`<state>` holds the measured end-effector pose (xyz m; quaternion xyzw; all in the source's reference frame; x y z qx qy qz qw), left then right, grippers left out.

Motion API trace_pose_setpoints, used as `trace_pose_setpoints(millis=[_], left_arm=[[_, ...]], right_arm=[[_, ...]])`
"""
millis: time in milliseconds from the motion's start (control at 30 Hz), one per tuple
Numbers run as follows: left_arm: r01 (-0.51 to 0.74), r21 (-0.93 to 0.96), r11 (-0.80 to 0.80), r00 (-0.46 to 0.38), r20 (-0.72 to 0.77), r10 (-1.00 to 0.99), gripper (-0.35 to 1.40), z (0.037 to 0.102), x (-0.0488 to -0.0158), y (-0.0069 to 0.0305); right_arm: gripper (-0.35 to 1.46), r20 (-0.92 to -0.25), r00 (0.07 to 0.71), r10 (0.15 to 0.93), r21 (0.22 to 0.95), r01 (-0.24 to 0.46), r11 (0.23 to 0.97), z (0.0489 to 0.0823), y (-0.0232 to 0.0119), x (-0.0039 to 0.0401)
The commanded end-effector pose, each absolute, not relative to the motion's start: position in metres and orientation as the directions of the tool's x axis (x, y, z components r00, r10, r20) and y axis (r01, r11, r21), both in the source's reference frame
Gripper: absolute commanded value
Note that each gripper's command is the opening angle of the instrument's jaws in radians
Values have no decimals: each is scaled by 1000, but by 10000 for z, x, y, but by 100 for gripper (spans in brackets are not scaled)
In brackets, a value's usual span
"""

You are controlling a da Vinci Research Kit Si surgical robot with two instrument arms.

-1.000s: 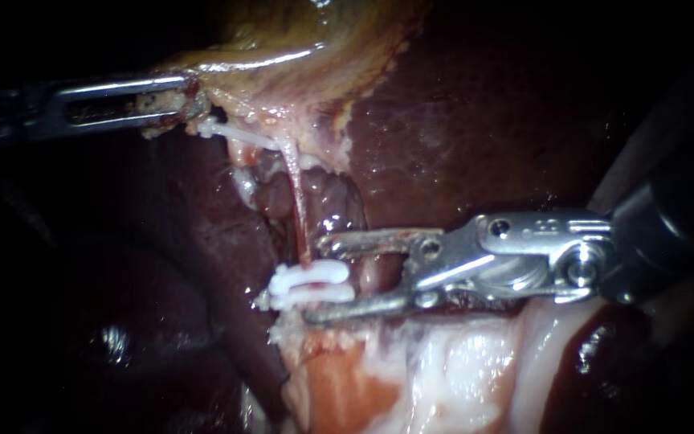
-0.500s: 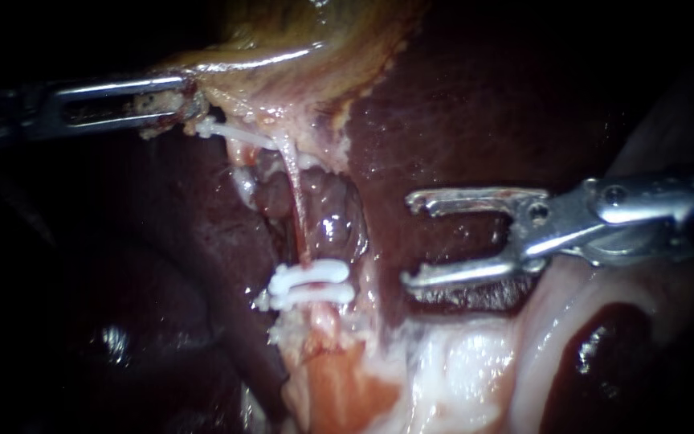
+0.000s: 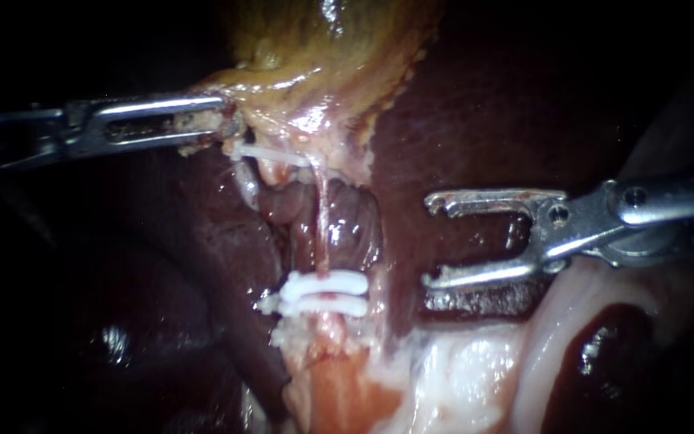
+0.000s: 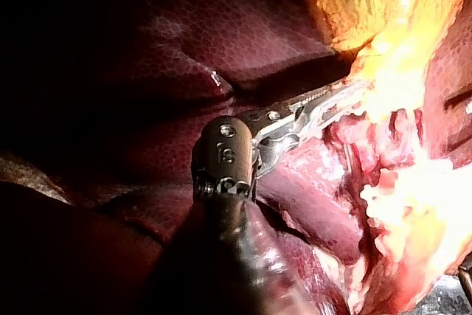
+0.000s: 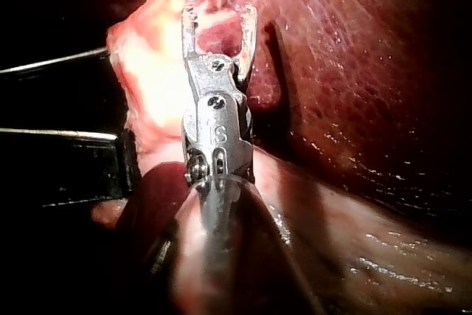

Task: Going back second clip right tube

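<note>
Two white clips (image 3: 324,292) lie side by side across a thin pale tube (image 3: 321,221) that runs down from the yellowish gallbladder (image 3: 323,56). My right instrument (image 3: 430,241) stands to the right of the clips, apart from them, its jaws open with only liver behind the gap. In the right wrist view the same right instrument (image 5: 220,14) shows its jaws spread in front of pale tissue. My left instrument (image 3: 222,120) comes in from the left, jaws shut on the gallbladder's lower edge. The left wrist view shows the left instrument (image 4: 335,97) reaching into brightly lit tissue.
Dark red liver (image 3: 483,104) fills the background on both sides of the tube. Pale whitish fatty tissue (image 3: 459,370) lies below the right instrument's jaws. A white strand (image 3: 271,151) stretches from the left instrument's jaws toward the tube.
My right instrument has drawn back to the right, away from the clips, with its jaws still open. The left instrument and the gallbladder edge it holds have shifted slightly right.
</note>
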<state>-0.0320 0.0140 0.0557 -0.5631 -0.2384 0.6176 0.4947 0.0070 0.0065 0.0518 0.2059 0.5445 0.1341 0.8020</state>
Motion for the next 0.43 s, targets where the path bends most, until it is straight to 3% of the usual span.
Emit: trace_pose_setpoints(millis=[33,433], left_arm=[[-341,-853,-395,122,-457,881,-35,558,-322,139],[-337,-854,-396,117,-456,882,-35,558,-319,138]], right_arm=[[50,-818,371,439,476,9,879,518,65,69],[50,-818,371,440,479,15,877,518,65,74]])
